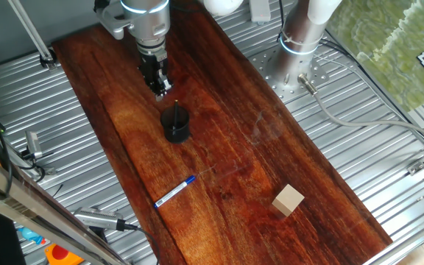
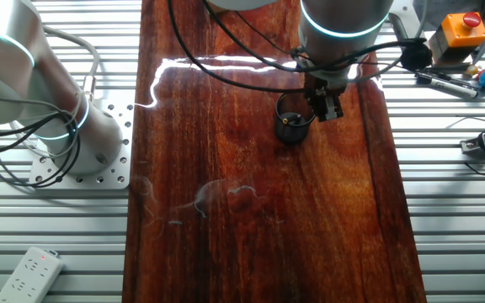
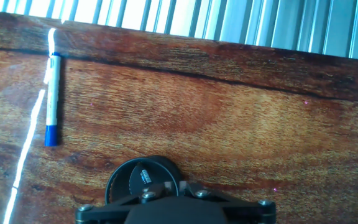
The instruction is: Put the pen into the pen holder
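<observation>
Probably robotics lab: ribbed aluminium bench, bolted arm base, emergency-stop box, loose cables.

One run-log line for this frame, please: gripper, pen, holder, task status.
gripper: above board beside pen holder, holding nothing, jaw state unclear | pen: flat on board, apart from holder | wooden cube: untouched | status: pen not yet grasped

The pen is slim, with a white barrel and a blue cap end. It lies flat on the bench, aslant, near its left edge in one fixed view, blue end pointing toward the middle. The pen holder is a small black cylindrical cup standing upright with its mouth open, farther along the bench and well apart from the pen.
</observation>
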### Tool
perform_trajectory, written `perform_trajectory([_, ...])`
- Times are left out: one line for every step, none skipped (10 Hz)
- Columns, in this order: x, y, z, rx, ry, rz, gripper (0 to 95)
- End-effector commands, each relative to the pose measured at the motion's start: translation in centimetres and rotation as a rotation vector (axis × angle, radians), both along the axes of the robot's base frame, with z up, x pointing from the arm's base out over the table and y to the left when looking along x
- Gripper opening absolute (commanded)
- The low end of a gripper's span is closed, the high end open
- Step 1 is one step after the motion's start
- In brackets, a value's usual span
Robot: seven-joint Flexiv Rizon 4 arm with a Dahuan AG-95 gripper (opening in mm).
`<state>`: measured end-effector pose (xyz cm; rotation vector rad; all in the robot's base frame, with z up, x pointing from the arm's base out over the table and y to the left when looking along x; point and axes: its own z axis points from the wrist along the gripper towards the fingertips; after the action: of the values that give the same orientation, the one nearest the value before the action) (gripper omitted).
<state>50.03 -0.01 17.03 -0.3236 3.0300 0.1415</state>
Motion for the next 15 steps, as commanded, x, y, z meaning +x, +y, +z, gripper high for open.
perform_trajectory([-0.05, 0.02, 0.04, -0.001, 0.000, -0.003, 0.0])
perform_trajectory([-0.05, 0.02, 0.05, -0.002, 0.001, -0.005, 0.0])
perform_trajectory([-0.05, 0.02, 0.06, -0.009, 0.000, -0.003, 0.0])
perform_trajectory([-0.06, 0.03, 0.10, -0.013, 0.000, 0.000, 0.0])
perform_trajectory([-0.07, 0.03, 0.13, -0.013, -0.001, 0.001, 0.0])
perform_trajectory([-0.07, 0.03, 0.13, -0.013, -0.001, 0.001, 0.0])
perform_trajectory([-0.07, 0.03, 0.16, -0.013, -0.001, 0.001, 0.0])
perform_trajectory([-0.08, 0.04, 0.17, -0.013, -0.002, 0.001, 0.0])
perform_trajectory([-0.08, 0.04, 0.17, -0.014, -0.002, 0.001, 0.0])
perform_trajectory([-0.08, 0.04, 0.18, -0.014, -0.001, 0.000, 0.0])
perform_trajectory([-0.08, 0.04, 0.18, -0.013, 0.000, -0.008, 0.0])
perform_trajectory([-0.07, 0.05, 0.18, -0.010, -0.001, -0.012, 0.0])
perform_trajectory([0.05, 0.10, 0.23, -0.008, -0.004, -0.014, 0.0])
perform_trajectory([0.17, 0.14, 0.28, -0.008, -0.004, -0.014, 0.0])
perform_trajectory([0.66, 0.34, 0.49, -0.010, 0.000, -0.014, 0.0])
